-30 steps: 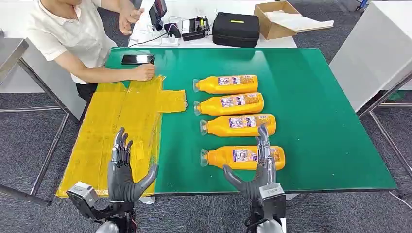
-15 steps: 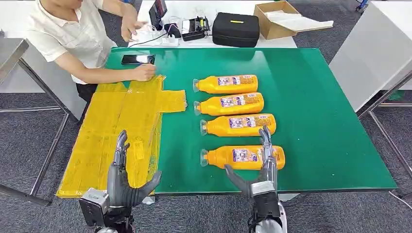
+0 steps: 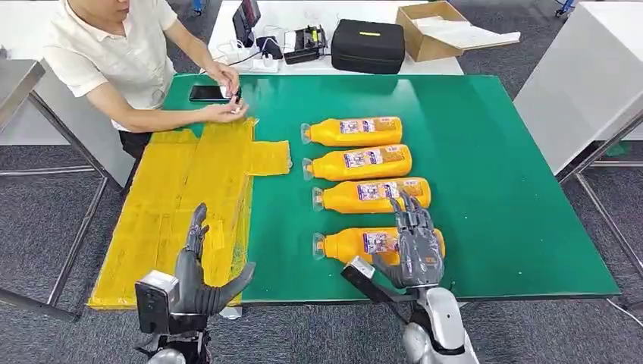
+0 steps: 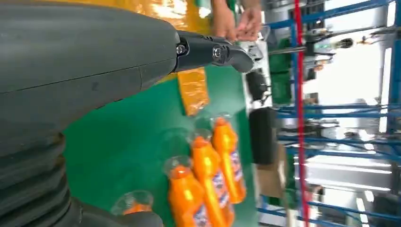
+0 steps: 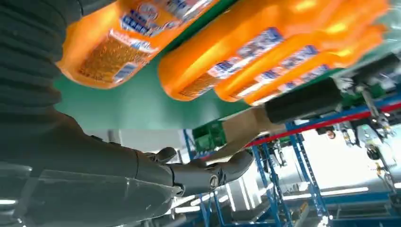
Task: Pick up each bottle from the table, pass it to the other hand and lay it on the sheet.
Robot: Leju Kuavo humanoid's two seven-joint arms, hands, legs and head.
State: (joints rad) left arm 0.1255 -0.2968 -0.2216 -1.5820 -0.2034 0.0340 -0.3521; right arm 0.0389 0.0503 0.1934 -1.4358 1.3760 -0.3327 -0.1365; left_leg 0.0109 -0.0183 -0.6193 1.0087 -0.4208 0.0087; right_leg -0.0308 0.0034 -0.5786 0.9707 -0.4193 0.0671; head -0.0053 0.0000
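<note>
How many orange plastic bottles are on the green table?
4, lying in a column: the farthest orange plastic bottle, the second, the third, and the nearest partly under the right hand. None appears hidden.

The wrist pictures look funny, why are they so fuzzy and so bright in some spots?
In the left wrist view the bottles look soft and smeared, and the room's far side is washed out white. In the right wrist view the bottles sit very close and blur at one end, with bright light glaring behind the right hand. The head view is sharp and evenly lit.
</note>
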